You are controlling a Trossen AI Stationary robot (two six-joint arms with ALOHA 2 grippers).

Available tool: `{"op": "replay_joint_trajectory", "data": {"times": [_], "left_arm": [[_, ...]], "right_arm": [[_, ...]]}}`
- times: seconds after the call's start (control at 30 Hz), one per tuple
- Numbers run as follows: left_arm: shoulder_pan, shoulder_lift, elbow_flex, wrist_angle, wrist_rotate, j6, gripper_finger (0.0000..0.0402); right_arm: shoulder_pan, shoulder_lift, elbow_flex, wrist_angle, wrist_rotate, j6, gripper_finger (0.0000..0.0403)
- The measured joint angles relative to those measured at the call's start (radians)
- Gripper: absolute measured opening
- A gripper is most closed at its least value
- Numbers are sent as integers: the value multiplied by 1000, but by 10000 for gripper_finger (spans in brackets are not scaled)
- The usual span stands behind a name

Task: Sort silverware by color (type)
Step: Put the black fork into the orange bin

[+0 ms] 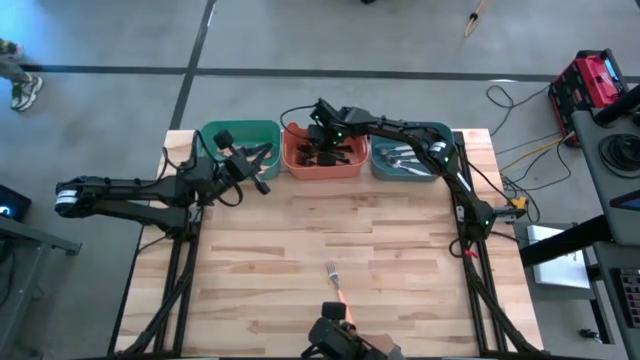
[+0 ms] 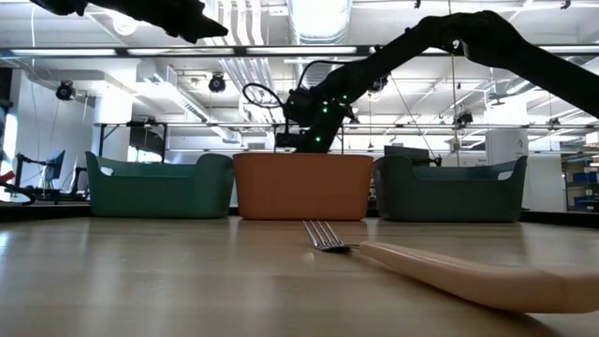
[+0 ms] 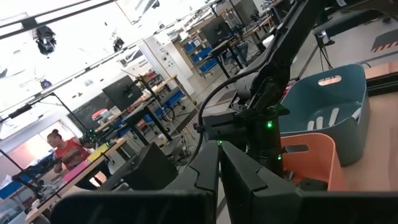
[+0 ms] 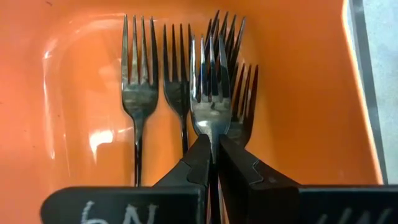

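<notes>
Orange bin (image 4: 298,74), green bin (image 1: 228,135), silver forks (image 4: 211,93).

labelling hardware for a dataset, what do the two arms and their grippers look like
Both arms are dark, near black, slim jointed links with black cables looped alongside. The right arm shows small green lights near its wrist. Each gripper, left and right, has two flat black angular fingers with stepped edges. White handwritten marks sit on the black bar below the right gripper.
</notes>
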Motion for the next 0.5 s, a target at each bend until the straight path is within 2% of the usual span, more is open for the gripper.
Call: {"op": "replay_joint_trajectory", "data": {"times": [0.5], "left_arm": [[0,0,0,0,-1,-1,0]], "right_arm": [[0,0,-35,43,0,16,12]]}}
